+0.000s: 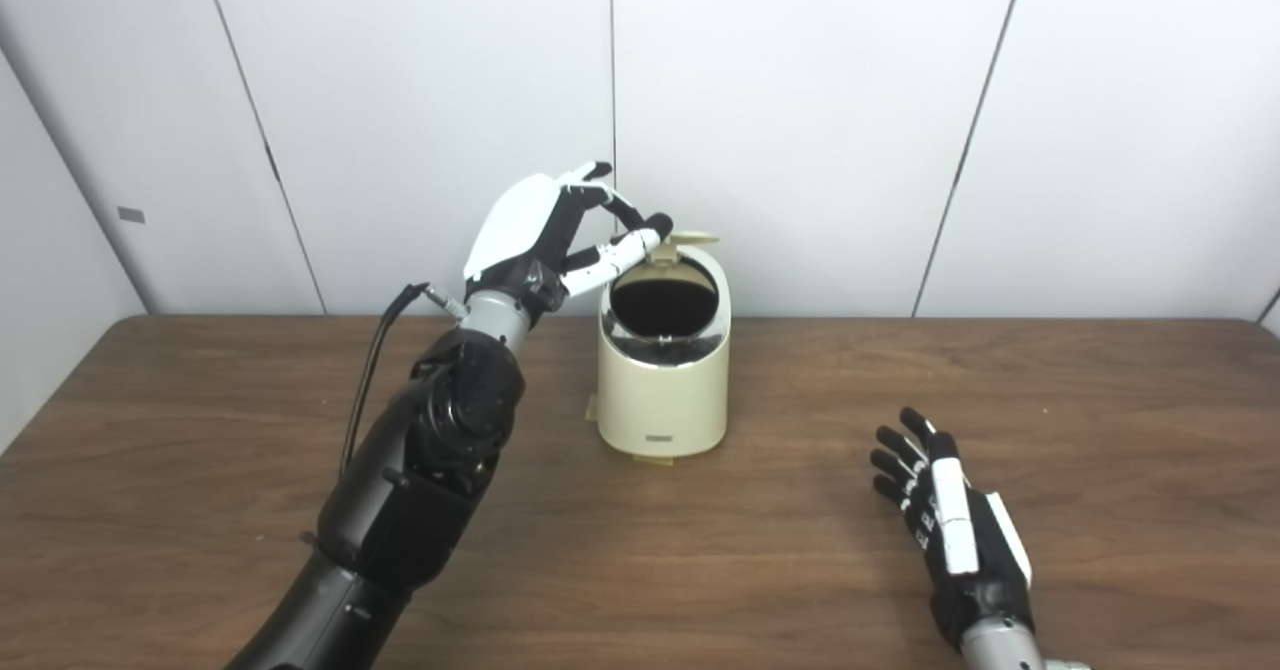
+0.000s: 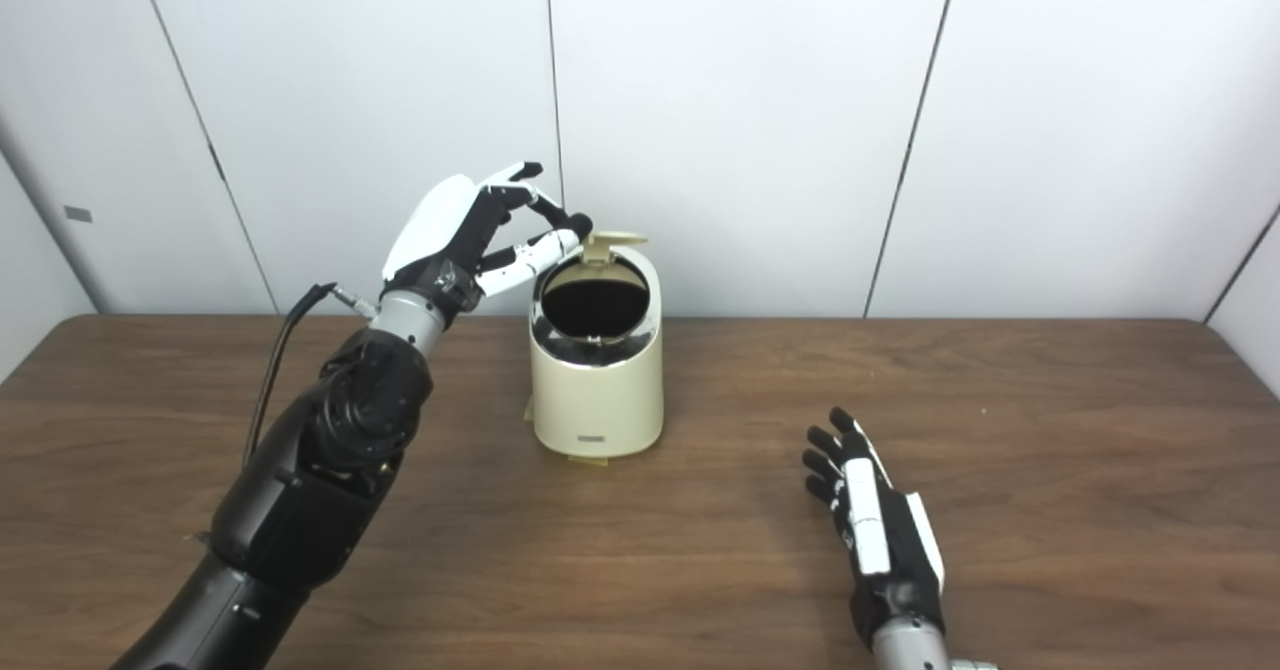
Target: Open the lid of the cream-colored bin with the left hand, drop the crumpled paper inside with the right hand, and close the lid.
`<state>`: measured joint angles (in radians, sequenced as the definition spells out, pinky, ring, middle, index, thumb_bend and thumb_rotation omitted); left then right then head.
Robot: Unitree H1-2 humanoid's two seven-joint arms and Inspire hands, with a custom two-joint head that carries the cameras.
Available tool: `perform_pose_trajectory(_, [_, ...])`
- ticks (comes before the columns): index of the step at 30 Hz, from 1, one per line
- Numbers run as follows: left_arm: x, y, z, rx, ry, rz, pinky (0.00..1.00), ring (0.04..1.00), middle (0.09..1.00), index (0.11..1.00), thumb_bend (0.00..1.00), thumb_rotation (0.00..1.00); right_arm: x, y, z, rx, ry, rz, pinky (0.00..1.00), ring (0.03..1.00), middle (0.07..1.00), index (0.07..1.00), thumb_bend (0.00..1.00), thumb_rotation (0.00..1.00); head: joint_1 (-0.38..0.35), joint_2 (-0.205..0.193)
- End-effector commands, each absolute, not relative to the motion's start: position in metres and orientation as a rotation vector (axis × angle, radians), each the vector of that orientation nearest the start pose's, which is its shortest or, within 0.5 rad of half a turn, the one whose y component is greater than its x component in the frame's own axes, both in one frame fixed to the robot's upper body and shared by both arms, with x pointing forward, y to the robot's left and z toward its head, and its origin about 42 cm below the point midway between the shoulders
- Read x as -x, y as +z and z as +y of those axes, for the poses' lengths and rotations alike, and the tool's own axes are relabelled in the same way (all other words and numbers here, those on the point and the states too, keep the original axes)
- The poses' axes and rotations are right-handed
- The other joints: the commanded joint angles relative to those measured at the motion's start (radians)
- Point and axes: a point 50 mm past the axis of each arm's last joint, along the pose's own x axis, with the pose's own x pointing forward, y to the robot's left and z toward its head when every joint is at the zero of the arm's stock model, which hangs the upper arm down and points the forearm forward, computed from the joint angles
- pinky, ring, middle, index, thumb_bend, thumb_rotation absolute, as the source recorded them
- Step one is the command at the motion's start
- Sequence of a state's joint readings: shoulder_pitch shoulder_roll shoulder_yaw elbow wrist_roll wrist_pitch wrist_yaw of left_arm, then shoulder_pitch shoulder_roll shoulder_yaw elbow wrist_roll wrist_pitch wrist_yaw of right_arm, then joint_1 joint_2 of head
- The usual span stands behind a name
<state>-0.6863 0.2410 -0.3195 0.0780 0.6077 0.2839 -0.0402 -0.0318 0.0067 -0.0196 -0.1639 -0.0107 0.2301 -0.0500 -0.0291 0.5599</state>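
The cream-colored bin [image 1: 663, 390] stands upright at the middle of the table, its round mouth dark inside. Its lid [image 1: 688, 240] is swung up and back behind the mouth. My left hand [image 1: 545, 235] hovers at the bin's upper left, thumb and fingers partly open at the lid's left edge. My right hand [image 1: 950, 520] lies low over the table at the front right, palm facing left, fingers spread and holding nothing. No crumpled paper shows in either view.
The brown wooden table [image 1: 800, 570] stretches wide around the bin. White wall panels [image 1: 800, 100] stand close behind the bin. A black cable [image 1: 375, 370] loops beside my left forearm.
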Motion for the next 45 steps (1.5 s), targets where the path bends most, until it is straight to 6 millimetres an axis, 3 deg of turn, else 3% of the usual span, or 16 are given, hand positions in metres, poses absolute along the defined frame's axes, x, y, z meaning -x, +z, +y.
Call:
perform_pose_trajectory(1, [-0.449,0.32,0.154,-0.974,-0.083,-0.498,0.79,0.93,0.907,0.63,0.65,0.78,-0.301,0.141,-0.206,0.03,-0.057,0.005,0.91,0.879,0.884,0.952,0.65,1.0,-0.002,0.001])
perform_pose_trajectory(7, [-0.447,0.317,0.151,-0.991,-0.12,-0.491,0.81,0.974,0.911,0.643,0.65,0.78,-0.304,0.14,-0.203,0.077,-0.06,0.007,0.87,0.882,0.887,0.961,0.66,1.0,-0.006,0.007])
perform_pose_trajectory(12, [-0.446,0.312,0.152,-1.005,-0.139,-0.498,0.79,0.945,0.904,0.651,0.65,0.81,-0.306,0.14,-0.2,0.071,-0.063,0.011,0.87,0.884,0.888,0.975,0.67,1.0,-0.01,0.01])
perform_pose_trajectory(18, [-0.447,0.295,0.153,-1.139,-0.195,-0.514,0.79,0.916,0.899,0.67,0.63,0.82,-0.308,0.145,-0.195,0.064,-0.065,-0.011,0.88,0.881,0.882,0.979,0.67,1.0,-0.02,0.016])
perform_pose_trajectory(25, [-0.45,0.278,0.149,-1.288,-0.242,-0.528,0.88,0.963,0.92,0.705,0.66,0.82,-0.309,0.146,-0.195,0.138,-0.071,-0.017,0.85,0.866,0.874,0.975,0.68,1.0,-0.022,0.016])
perform_pose_trajectory(31, [-0.446,0.267,0.148,-1.418,-0.256,-0.534,0.89,0.973,0.924,0.695,0.62,0.83,-0.31,0.148,-0.194,0.222,-0.11,-0.014,0.76,0.877,0.86,0.962,0.69,1.0,-0.026,0.018])
perform_pose_trajectory(36, [-0.446,0.25,0.152,-1.535,-0.256,-0.534,0.93,0.985,0.934,0.734,0.63,0.88,-0.31,0.148,-0.195,0.254,-0.113,-0.036,0.82,0.894,0.872,0.96,0.69,1.0,-0.03,0.018])
perform_pose_trajectory(42, [-0.441,0.236,0.154,-1.581,-0.243,-0.579,0.95,0.999,0.952,0.755,0.64,0.83,-0.309,0.147,-0.199,0.286,-0.126,-0.04,0.84,0.9,0.877,0.968,0.69,1.0,-0.036,0.026])
perform_pose_trajectory(45, [-0.436,0.23,0.155,-1.598,-0.237,-0.6,0.96,1.0,0.955,0.752,0.63,0.85,-0.31,0.146,-0.2,0.283,-0.128,-0.031,0.85,0.903,0.878,0.973,0.69,1.0,-0.037,0.028])
